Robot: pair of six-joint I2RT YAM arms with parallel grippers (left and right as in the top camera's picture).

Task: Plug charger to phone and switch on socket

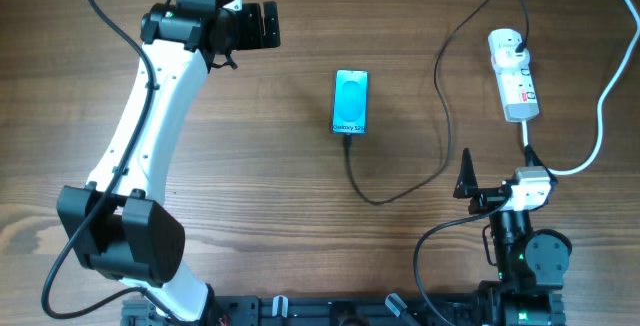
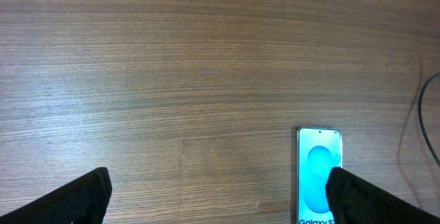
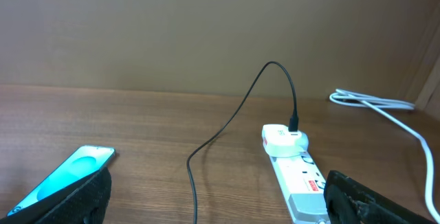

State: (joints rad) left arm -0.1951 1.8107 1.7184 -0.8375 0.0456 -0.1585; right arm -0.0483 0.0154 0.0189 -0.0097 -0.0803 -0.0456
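The phone [image 1: 350, 101] lies flat at mid-table, teal-blue screen up, "Galaxy" lettering at its near end. The charger [image 1: 440, 86], a thin black cable, runs from the phone's near end in a loop up to a white plug in the socket [image 1: 514, 76] at the far right. My left gripper [image 1: 270, 24] is open and empty, left of the phone, which shows in the left wrist view [image 2: 317, 172]. My right gripper [image 1: 497, 164] is open and empty, near the socket's near end. Its wrist view shows the phone [image 3: 72, 172], charger [image 3: 240, 107] and socket [image 3: 302, 183].
A thick white cord [image 1: 610, 86] curves from the socket's near end along the right edge of the table; it also shows in the right wrist view [image 3: 385, 107]. The robots' black cables trail near both arm bases.
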